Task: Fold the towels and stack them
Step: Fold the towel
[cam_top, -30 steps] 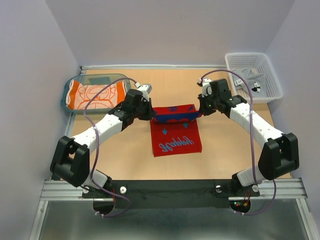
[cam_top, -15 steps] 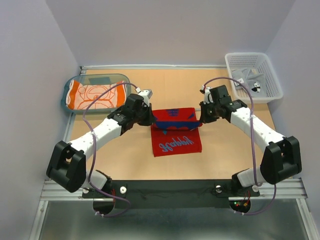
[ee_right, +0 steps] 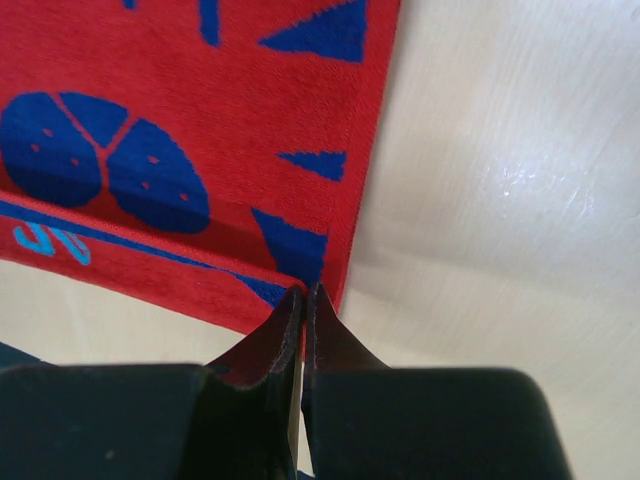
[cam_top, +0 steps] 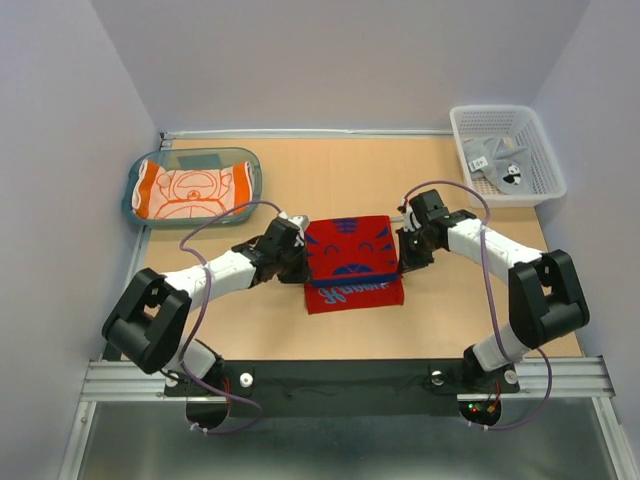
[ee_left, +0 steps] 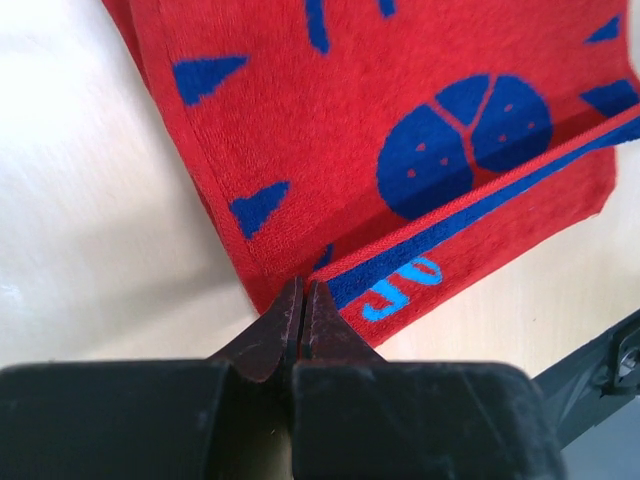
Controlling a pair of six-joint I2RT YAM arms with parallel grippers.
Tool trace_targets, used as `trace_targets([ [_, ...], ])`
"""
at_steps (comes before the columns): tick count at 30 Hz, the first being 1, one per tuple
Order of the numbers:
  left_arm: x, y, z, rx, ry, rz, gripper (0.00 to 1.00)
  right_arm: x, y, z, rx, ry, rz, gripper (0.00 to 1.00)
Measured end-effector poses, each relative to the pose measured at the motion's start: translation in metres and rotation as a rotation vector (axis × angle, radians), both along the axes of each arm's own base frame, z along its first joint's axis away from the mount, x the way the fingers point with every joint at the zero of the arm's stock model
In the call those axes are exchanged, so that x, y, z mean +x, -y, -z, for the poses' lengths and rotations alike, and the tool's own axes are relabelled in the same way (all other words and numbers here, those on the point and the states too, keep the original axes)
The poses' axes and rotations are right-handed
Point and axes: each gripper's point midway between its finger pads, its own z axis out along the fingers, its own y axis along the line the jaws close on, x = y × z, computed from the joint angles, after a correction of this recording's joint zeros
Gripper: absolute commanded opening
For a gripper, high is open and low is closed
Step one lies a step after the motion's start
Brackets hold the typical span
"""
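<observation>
Left gripper (ee_left: 303,298) and right gripper (ee_right: 303,298), each pinched on a red towel (cam_top: 350,250) corner: lower both together, matching edges squarely on the surface (cam_top: 340,180), before you release

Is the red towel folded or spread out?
Folded: the red towel has its top layer doubled over, leaving a lettered strip uncovered in front.

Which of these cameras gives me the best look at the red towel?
The top external view: it shows the whole red towel, folded over on itself on the table. The left and right wrist views each show only part of it, close up, with a few blue marks.
</observation>
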Motion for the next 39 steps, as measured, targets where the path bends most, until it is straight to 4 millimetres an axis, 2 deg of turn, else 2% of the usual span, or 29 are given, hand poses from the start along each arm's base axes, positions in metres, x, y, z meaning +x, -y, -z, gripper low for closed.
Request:
trace_targets([
  [5, -0.012, 0.003, 0.022, 0.017, -0.063, -0.006, 0.0, -0.008, 0.003, 0.019, -0.02, -0.065, 0.018, 0.0],
  [9, -0.011, 0.004, 0.034, 0.027, -0.088, -0.019, 0.0, -0.01, 0.003, 0.027, -0.024, -0.077, 0.022, 0.0],
  [11, -0.008, 0.005, 0.034, 0.025, -0.079, -0.023, 0.0, -0.009, 0.003, 0.032, -0.026, -0.08, 0.023, 0.0],
  [14, -0.001, 0.007, 0.034, 0.035, -0.071, -0.032, 0.0, -0.006, 0.002, 0.038, -0.028, -0.084, 0.027, 0.0],
  [18, 0.025, 0.013, 0.031, 0.072, -0.041, -0.041, 0.0, 0.0, 0.0, 0.039, -0.021, -0.074, 0.034, 0.0],
  [22, 0.059, 0.013, 0.03, 0.124, 0.002, -0.053, 0.0, 0.02, -0.002, 0.037, -0.036, -0.028, 0.044, 0.0],
  [26, 0.081, 0.005, 0.025, 0.167, 0.033, -0.065, 0.0, 0.044, 0.0, 0.032, -0.066, 0.04, 0.059, 0.01],
  [30, 0.089, 0.001, 0.02, 0.189, 0.059, -0.065, 0.0, 0.059, 0.001, 0.024, -0.082, 0.099, 0.07, 0.01],
  [35, 0.085, 0.0, 0.017, 0.2, 0.061, -0.048, 0.0, 0.066, 0.003, 0.014, -0.088, 0.144, 0.071, 0.0],
  [39, 0.086, 0.0, -0.001, 0.184, 0.103, -0.04, 0.0, 0.068, 0.002, 0.0, -0.078, 0.185, 0.062, 0.01],
])
